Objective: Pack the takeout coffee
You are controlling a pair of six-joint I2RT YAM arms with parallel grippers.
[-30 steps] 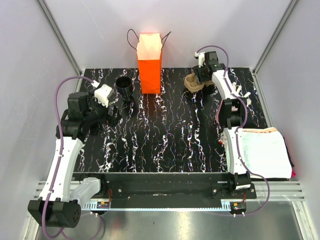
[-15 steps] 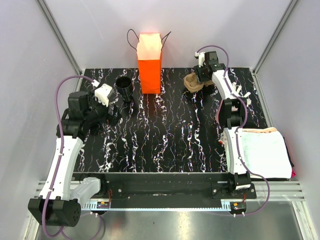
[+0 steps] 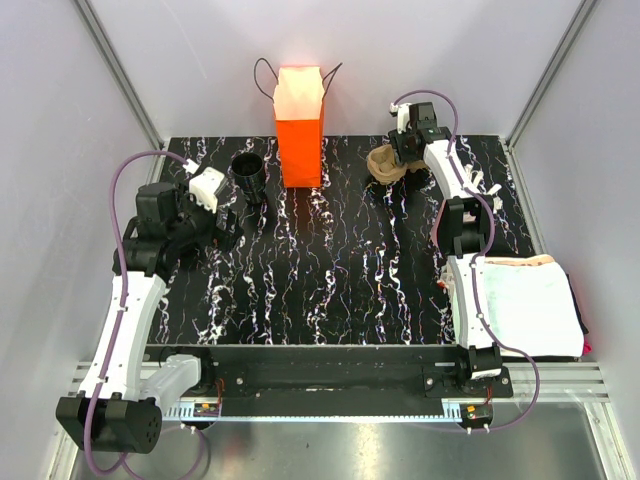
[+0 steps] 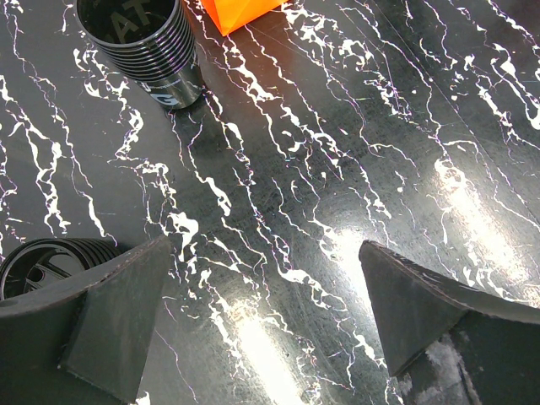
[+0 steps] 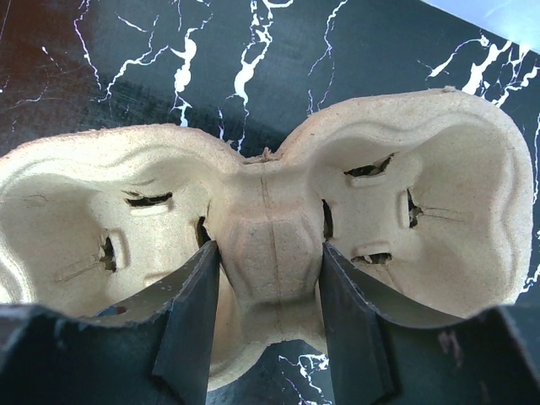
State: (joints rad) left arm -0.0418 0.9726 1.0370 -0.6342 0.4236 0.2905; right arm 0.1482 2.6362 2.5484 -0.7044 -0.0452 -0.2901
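Left pincer (image 3: 228, 222) (image 4: 263, 253): jaws wide apart, holding nothing, above the glossy black white-veined table (image 3: 330, 270).

Takeout coffee (image 3: 248, 172) (image 4: 139, 46): small black cup with ribbed plastic-looking wall and round top. It stands upright ahead of the left pincer, beyond its left finger, not touching.

Second black ribbed cup (image 4: 46, 257): just outside the left pincer's left finger, partly hidden by it.

Orange paper bag (image 3: 298, 130) (image 4: 236, 10): tall, boxy, matte, with thin dark loop handles. It stands upright ahead of the left pincer, just right of the coffee.

Pulp tray (image 3: 383, 162) (image 5: 422, 211): beige moulded fibre, rough and matte, with two rounded wells joined by a narrow ridge.

Right pincer (image 3: 400, 155) (image 5: 268, 261): narrowed onto the tray's centre ridge, a dark finger pressed against each side and a well to either side of it.

Folded white cloth (image 3: 525, 305): soft, well behind the right pincer, by its arm's base.

Versus a second ago, the left arm, coffee and bag are unchanged. The right pincer has closed further on the ridge, and the tray sits very slightly farther back.
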